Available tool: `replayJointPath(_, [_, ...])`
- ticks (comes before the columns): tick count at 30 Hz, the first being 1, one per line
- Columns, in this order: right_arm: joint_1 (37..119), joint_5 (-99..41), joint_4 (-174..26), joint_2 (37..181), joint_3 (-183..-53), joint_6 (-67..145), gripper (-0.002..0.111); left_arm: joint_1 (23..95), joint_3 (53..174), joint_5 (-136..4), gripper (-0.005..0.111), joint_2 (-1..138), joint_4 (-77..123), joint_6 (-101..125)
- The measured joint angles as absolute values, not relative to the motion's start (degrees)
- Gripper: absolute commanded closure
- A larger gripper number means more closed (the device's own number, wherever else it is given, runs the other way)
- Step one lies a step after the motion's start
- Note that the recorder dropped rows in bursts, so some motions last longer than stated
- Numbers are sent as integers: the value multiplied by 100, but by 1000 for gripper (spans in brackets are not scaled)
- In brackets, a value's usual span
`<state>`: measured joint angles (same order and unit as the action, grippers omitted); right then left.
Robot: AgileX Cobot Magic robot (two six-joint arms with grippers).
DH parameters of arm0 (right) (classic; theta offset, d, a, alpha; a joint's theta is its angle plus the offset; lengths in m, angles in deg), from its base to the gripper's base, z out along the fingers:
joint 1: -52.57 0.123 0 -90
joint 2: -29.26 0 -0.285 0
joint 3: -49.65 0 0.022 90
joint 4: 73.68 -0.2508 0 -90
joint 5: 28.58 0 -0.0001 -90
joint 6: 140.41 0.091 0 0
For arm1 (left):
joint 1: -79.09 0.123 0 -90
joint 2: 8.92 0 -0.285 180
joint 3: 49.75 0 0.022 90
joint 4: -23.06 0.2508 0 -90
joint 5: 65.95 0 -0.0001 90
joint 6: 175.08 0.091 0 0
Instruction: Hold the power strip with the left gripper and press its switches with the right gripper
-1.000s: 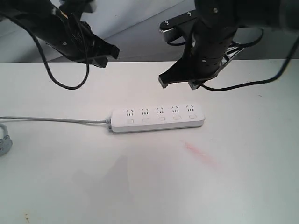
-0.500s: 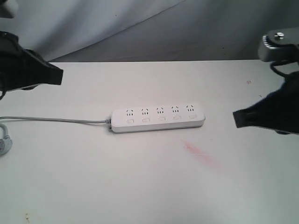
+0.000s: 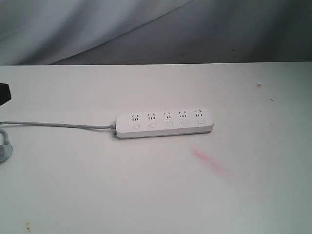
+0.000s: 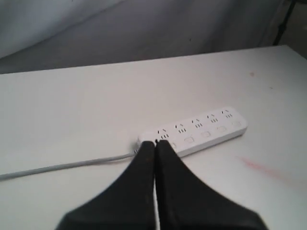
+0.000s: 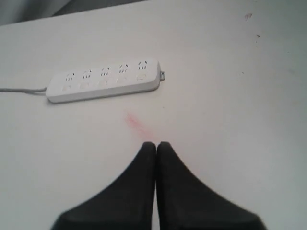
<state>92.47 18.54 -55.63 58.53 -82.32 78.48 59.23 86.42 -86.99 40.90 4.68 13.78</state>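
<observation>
The white power strip (image 3: 165, 124) lies flat in the middle of the white table, its five sockets above a row of small switches (image 3: 168, 125). Its grey cord (image 3: 58, 125) runs off to the left. In the exterior view only a black tip of the left arm (image 3: 4, 92) shows at the left edge; the right arm is out of that view. My left gripper (image 4: 155, 143) is shut and empty, hanging above the table short of the power strip (image 4: 196, 134). My right gripper (image 5: 156, 143) is shut and empty, well away from the power strip (image 5: 103, 82).
A faint pink smear (image 3: 209, 161) marks the table in front of the strip's right end. The cord's grey plug (image 3: 5, 148) lies at the left edge. A grey cloth backdrop (image 3: 146, 29) hangs behind the table.
Both arms have drawn back from above the strip, the left one to the left and the right one to the right, and the right one has left the exterior view, the left one almost. The strip has not moved.
</observation>
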Motion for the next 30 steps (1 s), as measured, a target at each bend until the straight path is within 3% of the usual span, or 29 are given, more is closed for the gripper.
replayJointPath(11, [9247, 1642, -3564, 4093, -7325, 9827, 108, 5923, 6954, -6899, 107, 2905, 468, 1281])
replayJointPath(18, [9247, 881, -1896, 3838, -6645, 10861, 108, 5923, 6066, -5487, 107, 2812, 441, 1281])
replayJointPath(30, [9247, -162, -806, 3838, -5375, 11445, 108, 5923, 5701, -5122, 107, 2812, 360, 1272])
